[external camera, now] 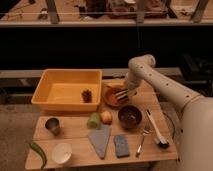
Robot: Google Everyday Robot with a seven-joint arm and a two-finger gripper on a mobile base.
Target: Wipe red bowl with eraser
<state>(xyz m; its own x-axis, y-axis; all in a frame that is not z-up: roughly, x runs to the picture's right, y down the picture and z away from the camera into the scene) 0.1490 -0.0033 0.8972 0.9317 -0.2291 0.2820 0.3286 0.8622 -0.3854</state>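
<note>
The red bowl (pixel 111 98) sits on the wooden table just right of the yellow tub. My gripper (pixel 122 94) reaches down from the right and hangs over the bowl's inside. It holds the eraser (pixel 120 94), a small dark striped block, against the bowl's orange inside. The darker maroon bowl (pixel 130 116) stands just in front of it.
A yellow tub (pixel 67 90) with a dark pine cone (pixel 87 95) stands at left. In front lie a metal cup (pixel 52 125), green and yellow fruit (pixel 99 119), a grey cloth (pixel 100 140), a blue-grey sponge (pixel 120 145), a fork (pixel 141 141), a white-handled brush (pixel 155 131), a white bowl (pixel 61 152) and a green pepper (pixel 39 153).
</note>
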